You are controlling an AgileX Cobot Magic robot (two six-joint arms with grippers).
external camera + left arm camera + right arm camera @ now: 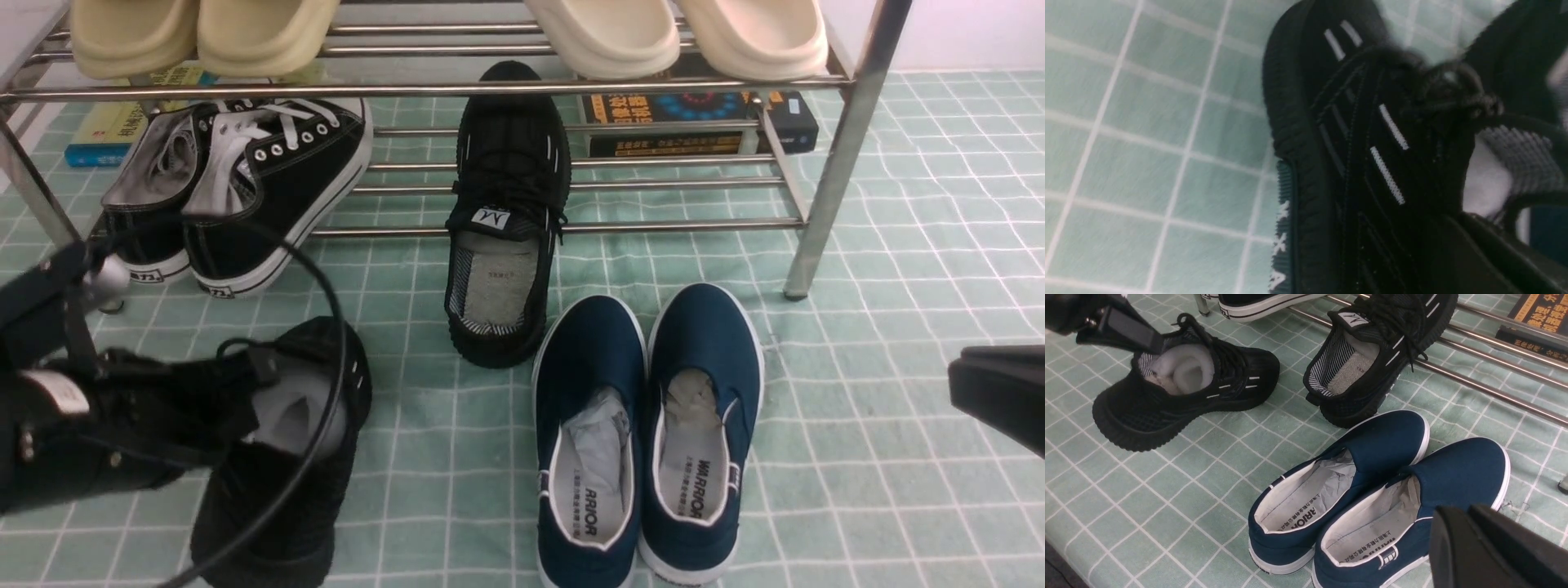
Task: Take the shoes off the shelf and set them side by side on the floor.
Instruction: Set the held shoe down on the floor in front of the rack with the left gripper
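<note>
My left gripper (pixel 245 408) is shut on the collar of one all-black knit sneaker (pixel 277 482), which is held tilted, low over the pale green floor (pixel 857 490) at the left. In the right wrist view one finger (pixel 1133 335) reaches into that shoe (pixel 1180 400). Its mate (pixel 506 220) lies with its toe on the steel shelf's lower rods (pixel 678 223) and its heel on the floor. The navy WARRIOR slip-ons (pixel 592 425) (pixel 704 416) stand side by side on the floor. At the right edge my right gripper (pixel 967 384) hangs shut and empty, beside the navy pair (pixel 1372 465).
Black canvas sneakers with white laces (pixel 245 180) sit on the lower tier at the left. Cream foam slides (pixel 604 37) (pixel 204 33) fill the top tier. Books (pixel 694 122) (pixel 106 135) lie under the rack. A round metal leg (pixel 833 180) stands at the right.
</note>
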